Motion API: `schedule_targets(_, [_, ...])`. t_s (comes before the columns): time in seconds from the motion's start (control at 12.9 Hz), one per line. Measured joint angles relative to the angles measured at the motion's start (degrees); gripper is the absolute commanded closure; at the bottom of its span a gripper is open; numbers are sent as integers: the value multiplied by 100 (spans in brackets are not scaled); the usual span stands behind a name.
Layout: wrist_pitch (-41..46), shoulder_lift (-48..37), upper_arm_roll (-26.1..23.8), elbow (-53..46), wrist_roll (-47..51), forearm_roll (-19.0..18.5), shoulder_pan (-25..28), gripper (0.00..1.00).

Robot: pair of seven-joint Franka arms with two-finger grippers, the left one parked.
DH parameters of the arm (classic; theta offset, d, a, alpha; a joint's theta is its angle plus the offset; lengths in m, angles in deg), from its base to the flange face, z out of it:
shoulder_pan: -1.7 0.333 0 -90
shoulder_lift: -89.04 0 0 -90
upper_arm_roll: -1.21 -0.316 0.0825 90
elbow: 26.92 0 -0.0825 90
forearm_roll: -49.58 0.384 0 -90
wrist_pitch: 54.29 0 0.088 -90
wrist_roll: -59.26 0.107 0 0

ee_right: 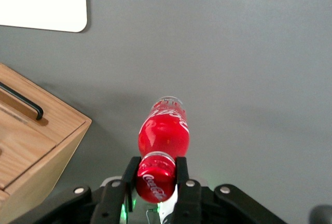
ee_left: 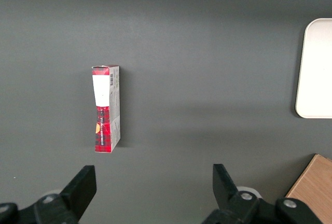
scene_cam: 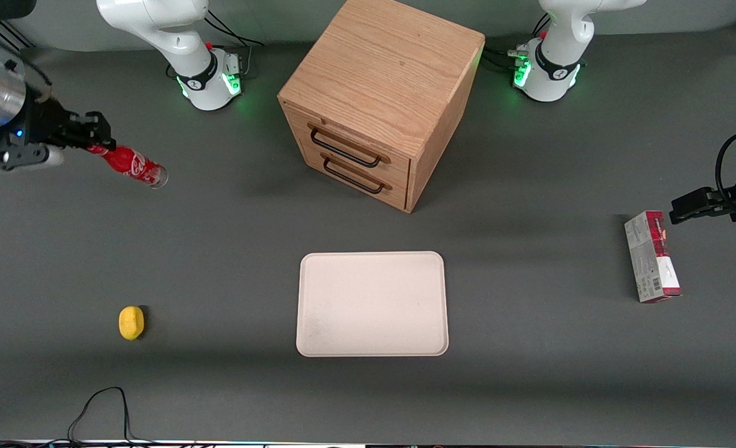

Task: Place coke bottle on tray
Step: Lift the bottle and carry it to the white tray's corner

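From the front view I have the gripper (scene_cam: pixel 97 140) out at the working arm's end of the tabletop (scene_cam: pixel 218 249), clamped on the cap end of the coke bottle (scene_cam: pixel 134 166), which hangs tilted with its clear base pointing down and toward the middle of the tabletop — it looks lifted clear of the surface, though I judge that from its slant, not from any visible gap. The tray (scene_cam: pixel 372 303) lies flat and bare, nearer the camera than the wooden drawer cabinet (scene_cam: pixel 377 99), and well apart from the bottle; a small yellow object (scene_cam: pixel 131 323) sits near the front edge, off the straight line to the tray as far as I can tell. The left wrist view adds little: a red-and-white carton (ee_left: pixel 106 108) lying on the tabletop and one edge of the tray (ee_left: pixel 314 68) — no bottle there. In the right wrist view I see both fingers (ee_right: pixel 181 175) pressed against the red cap, the bottle's body (ee_right: pixel 164 130) reaching out past them, with a corner of the tray (ee_right: pixel 46 6) and the cabinet (ee_right: pixel 31 141) ahead. So I read this as the carry step: grasp made, placement not yet done. My next move calls for swinging the bottle over the tray, bringing it closer to upright so the base meets the tray first, lowering, then letting go.
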Motion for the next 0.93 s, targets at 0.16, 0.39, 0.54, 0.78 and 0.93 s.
schedule_targets(0.16, [59, 519, -6, -554, 130, 2, 2, 100])
schedule_targets(0.39, [110, 1482, -286, -1633, 1152, 28, 89, 100])
schedule_targets(0.54, [77, 2527, -709, -2751, 2214, 33, 269, 100])
schedule_targets(0.78, [-819, 3943, -907, -3803, 3518, -4, 799, 100])
schedule_targets(0.93, [-1684, 4571, -907, -3979, 4119, -250, 1162, 100])
